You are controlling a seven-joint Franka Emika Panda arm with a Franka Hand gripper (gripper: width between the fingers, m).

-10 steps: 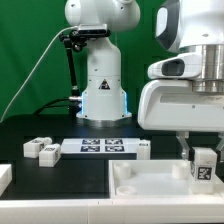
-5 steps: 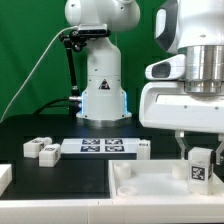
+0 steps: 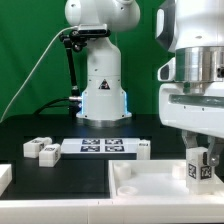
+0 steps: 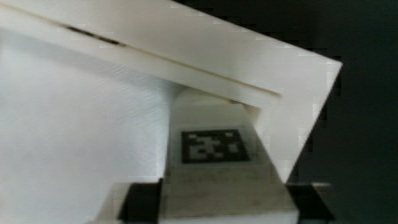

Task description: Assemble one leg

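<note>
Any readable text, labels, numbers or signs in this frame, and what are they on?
No readable words, brands or numbers anywhere.
Leg, held in the gripper: black-and-white square tag, a pattern, not text; clearest in the wrist view.
Marker board: four similar tags, too small to decode.
Loose blocks left of it in the exterior view: dark marks, too blurred to read.

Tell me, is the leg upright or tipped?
Upright: the leg stands vertical in the pincer over the tray, tag facing the camera.
</note>
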